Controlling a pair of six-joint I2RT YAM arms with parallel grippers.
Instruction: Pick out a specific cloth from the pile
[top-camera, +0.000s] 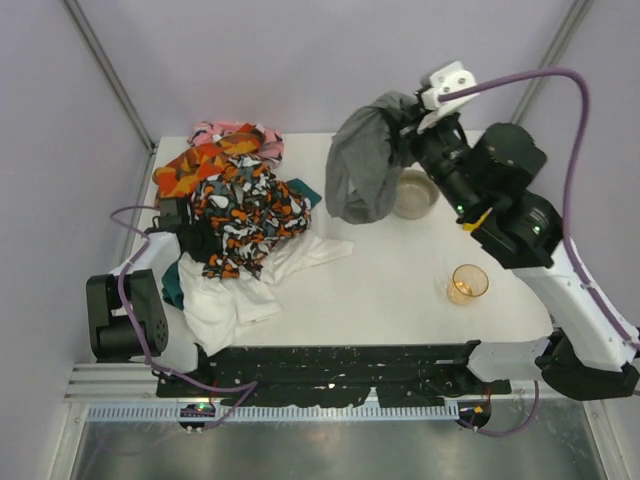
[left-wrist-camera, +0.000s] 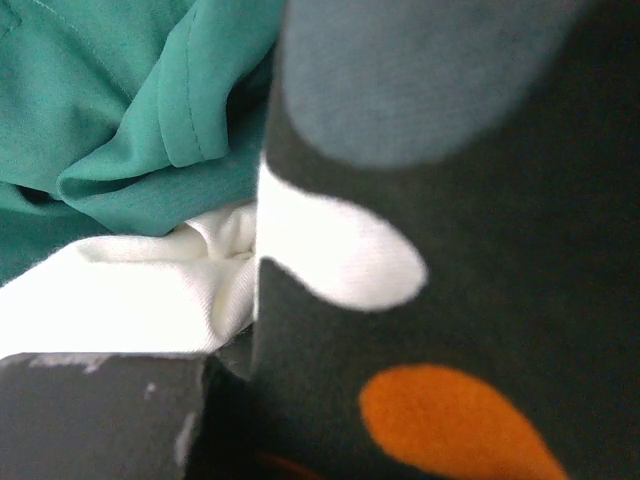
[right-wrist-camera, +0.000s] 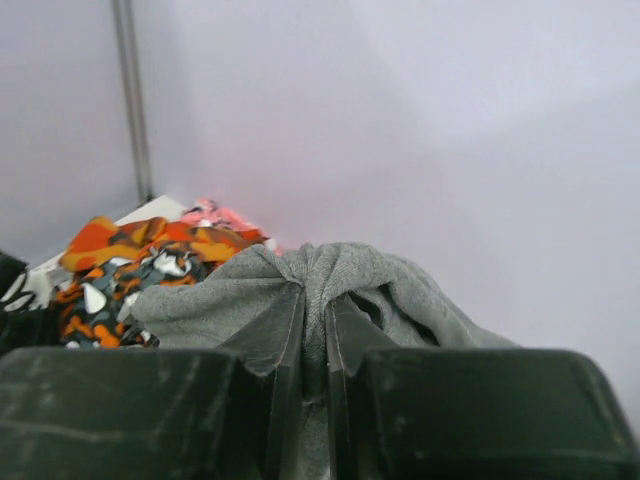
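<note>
Far left, the left gripper (top-camera: 185, 225) sits nosed into the pile (top-camera: 240, 205) on the table (top-camera: 390, 300). Its jaws are smothered in fabric, so I can't tell if they're apart or together. Moving right, the dark grey cloth (top-camera: 365, 165) hangs bunched beside a bowl (top-camera: 415, 195), with the right gripper (right-wrist-camera: 313, 300) jaws clamped tight on it.

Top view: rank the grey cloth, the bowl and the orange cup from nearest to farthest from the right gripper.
1. The grey cloth, pinched in the right gripper itself.
2. The bowl, just beneath the hanging cloth.
3. The orange cup, farther toward the near edge.
</note>
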